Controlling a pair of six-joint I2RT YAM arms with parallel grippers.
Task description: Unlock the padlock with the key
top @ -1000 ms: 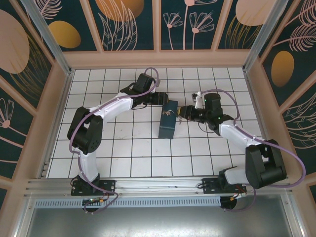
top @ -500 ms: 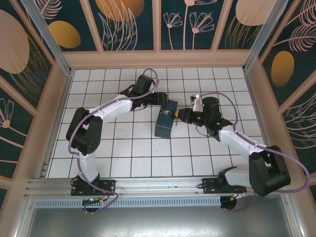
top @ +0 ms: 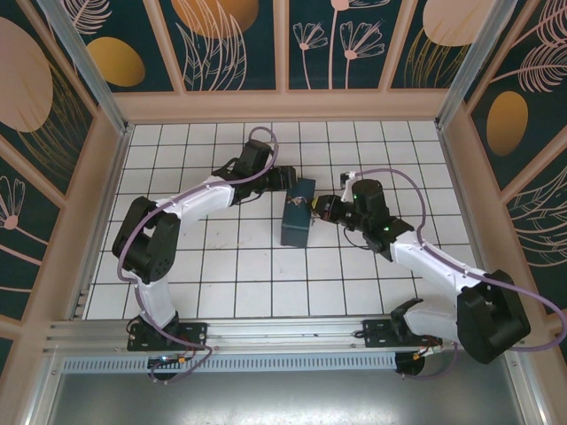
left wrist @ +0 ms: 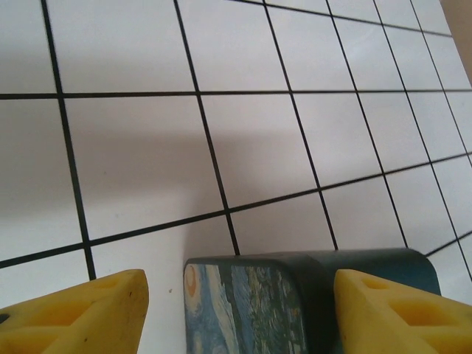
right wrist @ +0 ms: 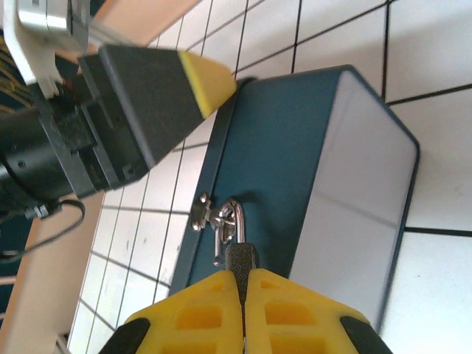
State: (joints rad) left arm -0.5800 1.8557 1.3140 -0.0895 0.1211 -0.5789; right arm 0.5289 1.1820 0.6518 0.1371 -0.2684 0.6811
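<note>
Two yellow fingers of my right gripper (right wrist: 242, 279) pressed tight together, tips touching the little dark padlock (right wrist: 241, 257) hooked on the blue box (right wrist: 287, 162) clasp, my left gripper (left wrist: 240, 295) spread wide around the box end

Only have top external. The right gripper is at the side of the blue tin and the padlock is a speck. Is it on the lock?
Observer: In the right wrist view, the right gripper is shut. Its yellow fingertips are pressed together at the lower end of the padlock, which hangs from the hasp on the blue tin. I can't tell whether the key is between them.
Operator: Is the left clamped on the tin?
Observer: No. In the left wrist view, the left gripper is open astride the tin's end, with bare table showing between one fingertip and the tin.
</note>
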